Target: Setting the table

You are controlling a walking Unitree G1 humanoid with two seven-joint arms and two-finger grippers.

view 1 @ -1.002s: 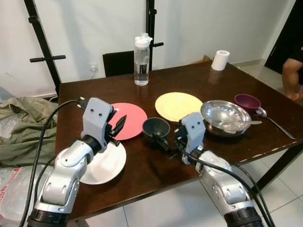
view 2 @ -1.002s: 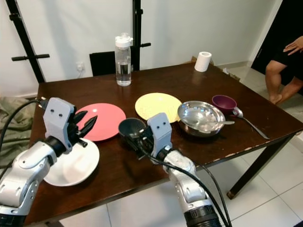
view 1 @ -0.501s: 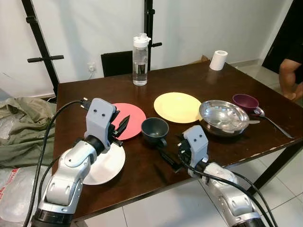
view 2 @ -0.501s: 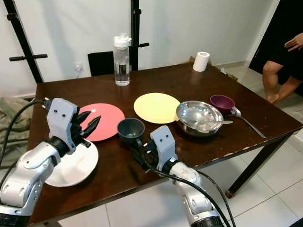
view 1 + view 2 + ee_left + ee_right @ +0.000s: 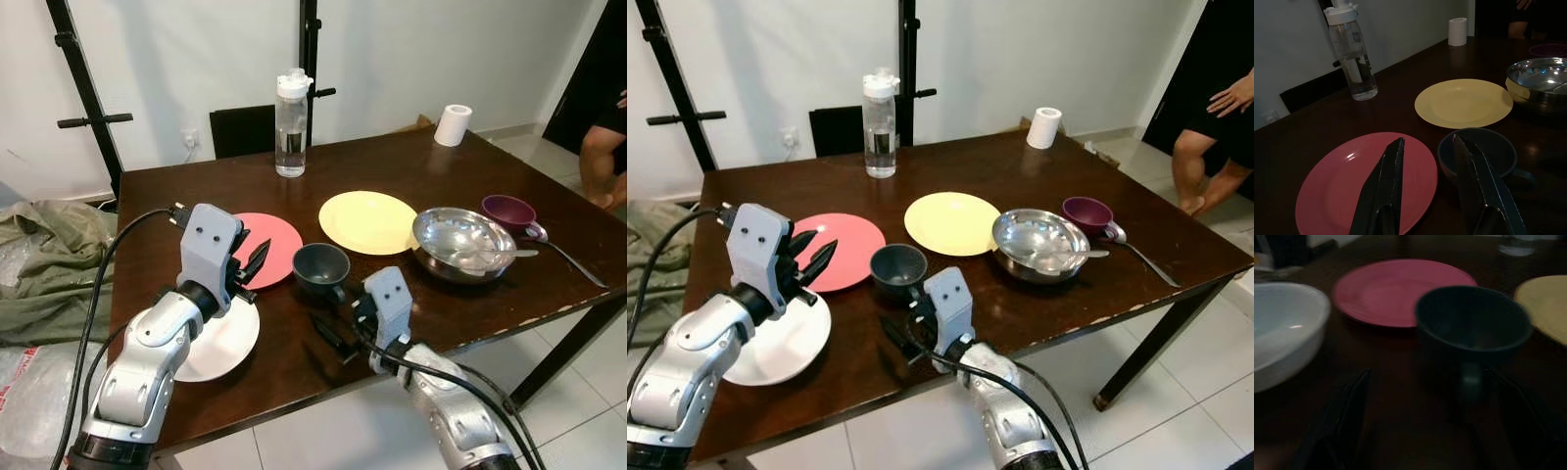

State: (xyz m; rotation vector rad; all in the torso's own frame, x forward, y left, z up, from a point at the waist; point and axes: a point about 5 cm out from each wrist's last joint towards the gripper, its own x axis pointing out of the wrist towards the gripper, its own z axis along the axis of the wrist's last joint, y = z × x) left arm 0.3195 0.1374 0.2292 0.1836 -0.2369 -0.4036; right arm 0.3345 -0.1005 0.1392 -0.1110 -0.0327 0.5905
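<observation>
A dark grey cup (image 5: 321, 266) stands upright mid-table, between a red plate (image 5: 281, 243) and a yellow plate (image 5: 370, 220). My right gripper (image 5: 331, 333) hovers just in front of the cup, near the table's front edge, open and holding nothing. In the right wrist view its fingers (image 5: 1347, 416) spread wide either side of the cup (image 5: 1474, 328). My left gripper (image 5: 250, 257) hangs open over the near rim of the red plate, above a white bowl (image 5: 220, 338). In the left wrist view its fingertips (image 5: 1393, 161) point across the red plate (image 5: 1342, 191) toward the cup.
A steel bowl (image 5: 462, 240) with a spoon and a purple cup (image 5: 509, 211) sit at the right. A water bottle (image 5: 290, 122) and a paper roll (image 5: 454, 124) stand at the back. A person (image 5: 1215, 117) sits beyond the right corner. Green cloth (image 5: 49, 255) lies left.
My right gripper has let go of the dark cup and moved lower, toward the table. The cup stays standing. My left arm has hardly moved.
</observation>
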